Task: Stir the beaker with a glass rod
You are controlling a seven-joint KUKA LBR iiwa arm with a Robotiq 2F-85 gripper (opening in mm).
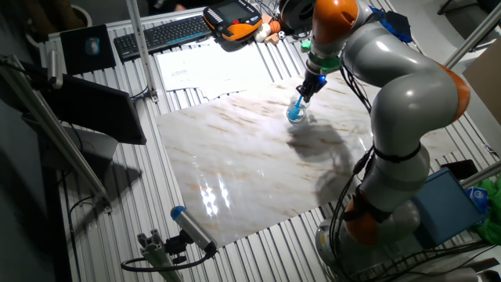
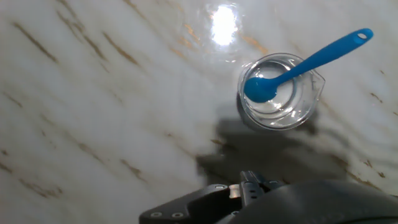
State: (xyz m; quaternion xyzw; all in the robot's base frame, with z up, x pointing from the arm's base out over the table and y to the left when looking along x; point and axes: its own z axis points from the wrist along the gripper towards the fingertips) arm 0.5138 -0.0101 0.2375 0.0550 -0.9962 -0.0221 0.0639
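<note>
The beaker (image 2: 280, 93) is a small clear glass vessel standing upright on the marble slab; it also shows in the fixed view (image 1: 296, 113). The glass rod (image 2: 323, 55), a blue stick with a rounded lower end, stands in the beaker and leans on its rim toward the upper right. Its top end is free. My gripper (image 1: 307, 92) hovers well above and beside the beaker. In the hand view only its dark body and close-set fingertips (image 2: 252, 182) show at the bottom edge, apart from the rod and holding nothing.
The marble slab (image 1: 235, 164) lies on a slatted metal table. A thick grey cylinder with a blue tip (image 1: 192, 227) lies at the front left edge. Papers (image 1: 196, 66), a keyboard (image 1: 164, 33) and an orange pendant (image 1: 232, 19) are at the back.
</note>
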